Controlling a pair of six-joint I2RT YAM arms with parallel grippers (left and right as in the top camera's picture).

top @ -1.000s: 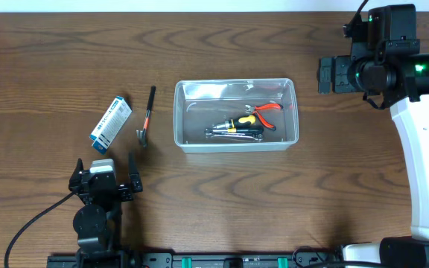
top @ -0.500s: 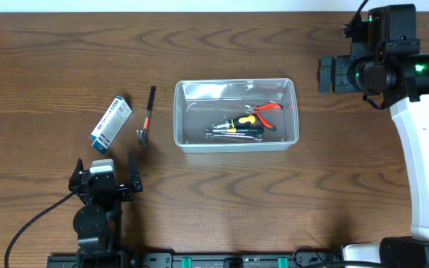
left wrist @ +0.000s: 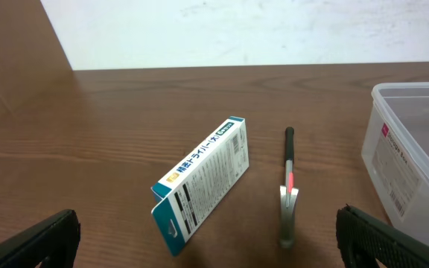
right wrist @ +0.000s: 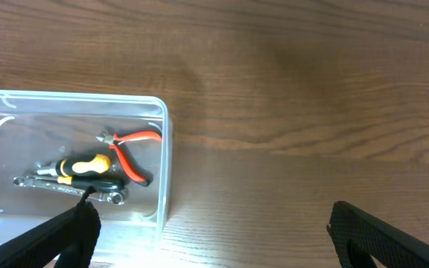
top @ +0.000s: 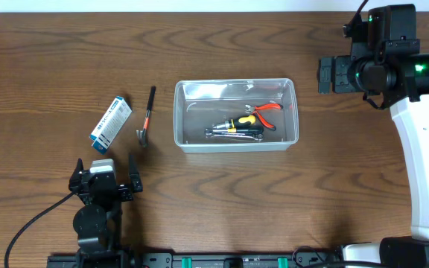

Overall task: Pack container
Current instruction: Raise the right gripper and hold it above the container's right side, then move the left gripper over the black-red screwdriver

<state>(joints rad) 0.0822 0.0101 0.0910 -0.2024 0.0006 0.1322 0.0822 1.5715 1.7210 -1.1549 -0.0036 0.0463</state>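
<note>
The clear container (top: 233, 147) sits mid-table and holds red-handled pliers (top: 265, 109), a yellow-and-black screwdriver (top: 237, 123) and a silver wrench (top: 233, 134). Left of it, a small hammer (top: 147, 117) and a white-and-blue box (top: 111, 123) lie on the wood. My left gripper (top: 103, 171) is open, empty, near the front edge just short of the box (left wrist: 203, 182) and hammer (left wrist: 289, 186). My right gripper (top: 323, 75) is open and empty to the right of the container (right wrist: 164, 171), with pliers (right wrist: 129, 149) and screwdriver (right wrist: 80, 165) in its view.
The brown wooden table (top: 222, 201) carries nothing else. A white wall edge runs along its far side (left wrist: 237, 30). The right arm's white body (top: 423, 164) stands along the right side. A container wall (left wrist: 401, 160) shows at the left wrist view's right edge.
</note>
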